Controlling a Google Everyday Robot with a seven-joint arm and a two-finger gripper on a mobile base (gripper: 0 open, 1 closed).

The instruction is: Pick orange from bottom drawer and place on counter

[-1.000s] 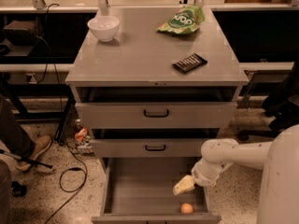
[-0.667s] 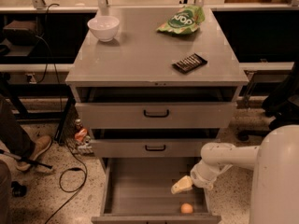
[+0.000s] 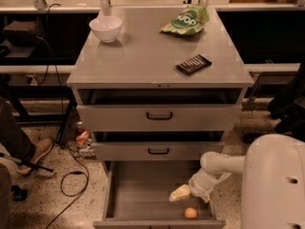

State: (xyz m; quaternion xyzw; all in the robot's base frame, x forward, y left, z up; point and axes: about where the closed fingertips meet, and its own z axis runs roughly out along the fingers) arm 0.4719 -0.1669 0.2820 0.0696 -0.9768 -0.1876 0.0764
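Note:
The orange lies in the front right corner of the open bottom drawer, on its plain grey floor. My gripper reaches in from the right on a white arm and hangs over the drawer, just above and to the left of the orange, apart from it. The grey counter tops the cabinet above the two upper drawers.
On the counter stand a white bowl at the back left, a green chip bag at the back right and a dark snack bar near the right front. The two upper drawers stand slightly open. A person's foot and cables lie on the floor at left.
My gripper has shifted slightly left over the drawer. The orange has not moved.

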